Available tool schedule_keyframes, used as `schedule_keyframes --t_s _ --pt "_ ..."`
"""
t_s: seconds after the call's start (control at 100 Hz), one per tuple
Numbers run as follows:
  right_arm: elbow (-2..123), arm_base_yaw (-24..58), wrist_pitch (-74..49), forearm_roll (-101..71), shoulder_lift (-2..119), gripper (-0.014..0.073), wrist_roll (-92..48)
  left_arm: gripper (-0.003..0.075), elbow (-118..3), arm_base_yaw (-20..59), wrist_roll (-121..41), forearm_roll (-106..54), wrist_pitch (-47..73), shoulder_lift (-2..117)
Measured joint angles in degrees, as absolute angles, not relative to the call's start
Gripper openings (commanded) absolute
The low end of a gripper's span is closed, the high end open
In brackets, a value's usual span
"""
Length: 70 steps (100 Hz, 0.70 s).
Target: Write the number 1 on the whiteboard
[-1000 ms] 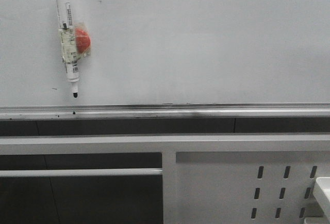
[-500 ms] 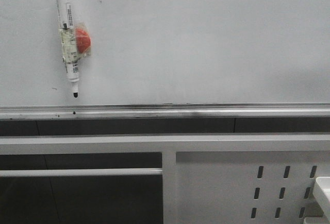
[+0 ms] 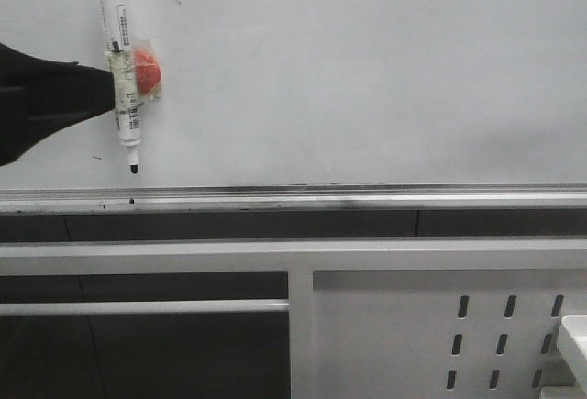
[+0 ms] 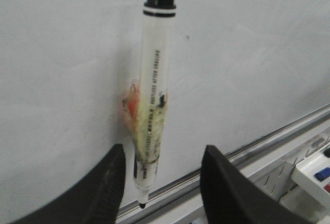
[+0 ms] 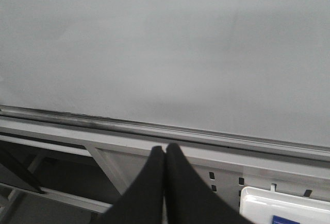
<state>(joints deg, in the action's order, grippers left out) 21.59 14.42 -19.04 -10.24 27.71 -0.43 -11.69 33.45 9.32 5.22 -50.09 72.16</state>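
The left claw (image 4: 162, 183) is spread wide, its two dark fingers (image 4: 105, 185) flanking the lower barrel of a marker pen (image 4: 153, 95) without touching it. The pen hangs tip down on the whiteboard (image 3: 367, 78), taped to an orange-red magnet (image 3: 147, 69) just beyond the claw. In the front view the left claw (image 3: 87, 96) reaches the pen from the side. The right claw (image 5: 165, 175) is pressed shut on nothing, facing bare board above the silver tray rail (image 5: 206, 136). No stroke of the number 1 shows.
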Motion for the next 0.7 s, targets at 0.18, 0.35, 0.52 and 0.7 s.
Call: schedule_keyframes --t_s 0.18,0.35,0.52,0.7 --pt "21.6 14.4 -19.0 -10.2 27.7 -0.0050 -0.5 0.0314 -8.1 33.7 10.3 3.1 -63.1 80.5" --pt "21.6 14.4 -18.9 -10.2 27.7 -0.0050 -0.5 0.0314 -7.7 33.7 11.1 2.7 -64.6 87.6" --pt "21.6 14.4 -18.9 -10.2 27.7 -0.0050 -0.5 0.0314 -8.7 33.7 12.3 1.6 -64.8 89.2" --pt "21.6 14.4 -18.9 -10.2 27.7 -0.0050 -0.5 0.0314 -11.4 33.7 12.4 1.3 -65.0 89.7"
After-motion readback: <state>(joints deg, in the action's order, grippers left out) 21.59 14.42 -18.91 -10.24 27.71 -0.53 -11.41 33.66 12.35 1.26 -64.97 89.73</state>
